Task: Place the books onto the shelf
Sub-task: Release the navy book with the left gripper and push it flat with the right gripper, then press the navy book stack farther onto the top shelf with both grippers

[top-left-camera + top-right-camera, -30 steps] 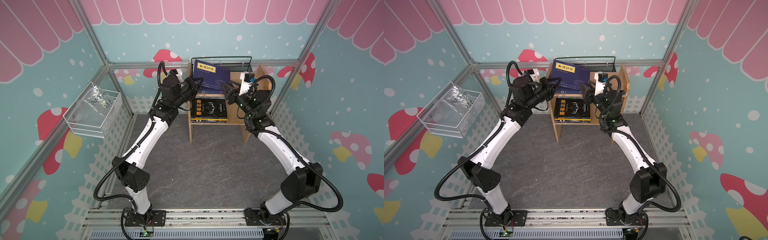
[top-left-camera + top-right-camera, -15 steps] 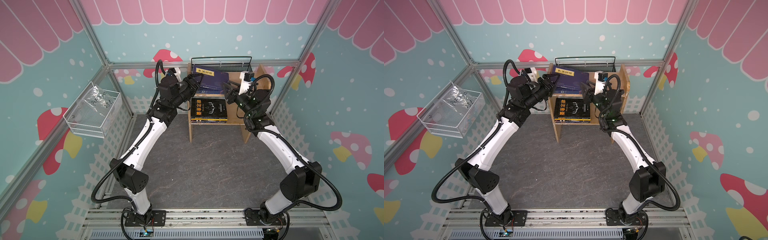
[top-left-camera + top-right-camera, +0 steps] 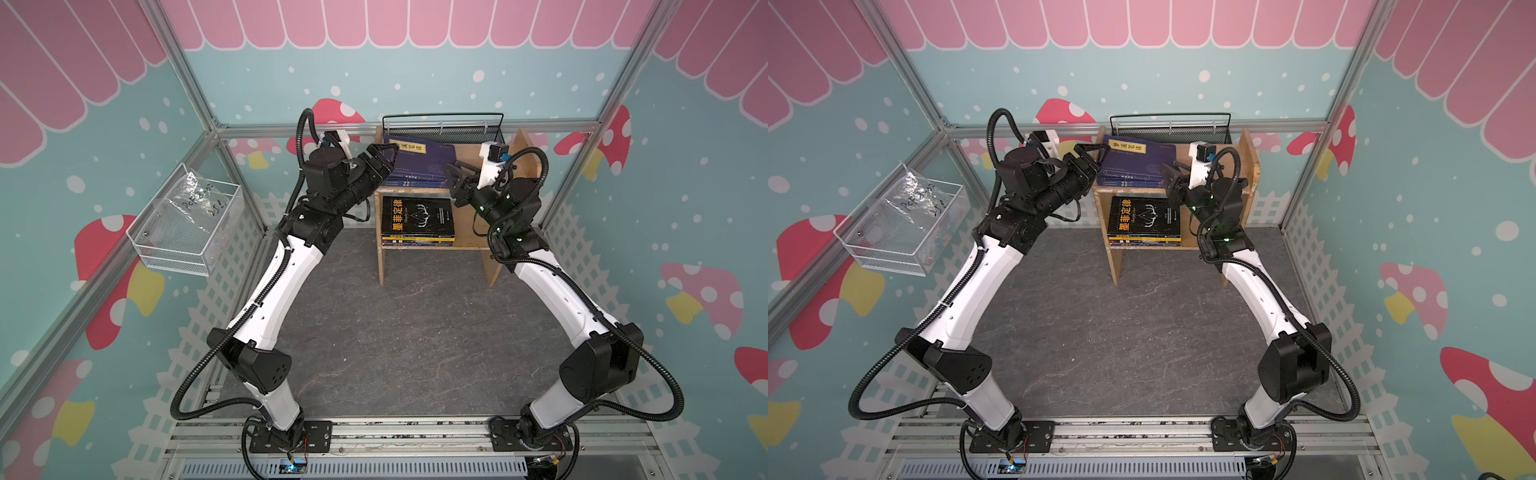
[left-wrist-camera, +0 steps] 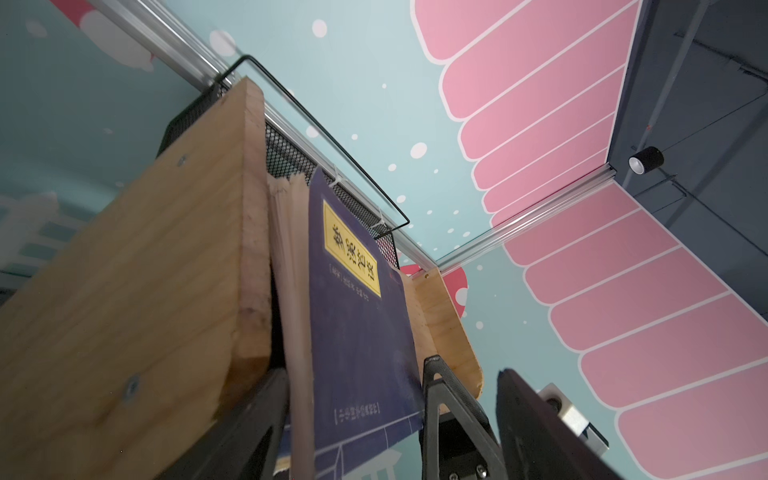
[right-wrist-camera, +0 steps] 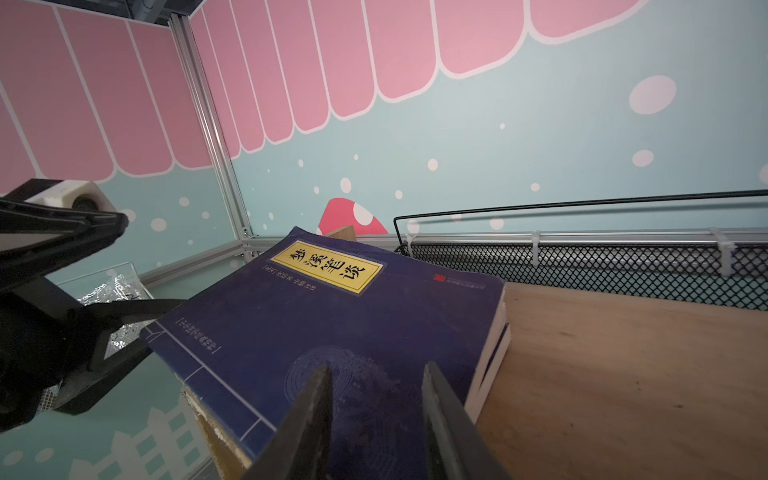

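In both top views the shelf (image 3: 495,266) stands at twelve o'clock on the floor (image 3: 395,332). On its upper tier lie stacked navy books (image 3: 428,160), with a black book (image 3: 417,216) on the tier below. The left gripper (image 3: 390,158) gapes wide around the stack's nine o'clock edge, gripping nothing. The right gripper (image 3: 449,176), part-open and empty, sits over the four o'clock corner.

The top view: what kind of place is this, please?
Probably a robot test cell decorated like a children's play corner: an aluminium frame, walls printed with mushrooms, and robot arms bolted to a metal rail before a small wooden shelf.
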You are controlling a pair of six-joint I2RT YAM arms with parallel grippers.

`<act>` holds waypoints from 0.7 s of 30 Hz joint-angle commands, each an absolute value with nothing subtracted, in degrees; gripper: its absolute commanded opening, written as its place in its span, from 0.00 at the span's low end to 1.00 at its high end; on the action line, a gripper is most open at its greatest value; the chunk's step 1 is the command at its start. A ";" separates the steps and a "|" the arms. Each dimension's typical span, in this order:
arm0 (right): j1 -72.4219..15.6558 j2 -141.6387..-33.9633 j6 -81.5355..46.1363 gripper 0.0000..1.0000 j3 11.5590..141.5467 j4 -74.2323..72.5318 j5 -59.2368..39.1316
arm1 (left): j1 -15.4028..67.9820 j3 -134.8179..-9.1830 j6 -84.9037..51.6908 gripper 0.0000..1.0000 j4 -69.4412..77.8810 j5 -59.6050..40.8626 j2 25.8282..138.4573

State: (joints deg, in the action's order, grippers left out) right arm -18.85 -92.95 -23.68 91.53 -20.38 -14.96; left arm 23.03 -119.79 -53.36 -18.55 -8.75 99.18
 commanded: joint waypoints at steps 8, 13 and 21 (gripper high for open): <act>-19.07 -94.15 -23.93 0.37 92.29 -18.39 -16.02 | 17.05 -118.00 -38.82 0.81 -21.75 -10.97 94.57; -19.07 -92.91 -20.44 0.43 92.33 -18.22 -17.94 | 17.04 -112.08 -21.44 0.81 -19.17 -28.94 92.28; -19.07 -90.11 -12.89 0.62 90.55 -17.95 -20.07 | 17.03 -104.50 -14.43 0.79 -17.30 -28.22 90.19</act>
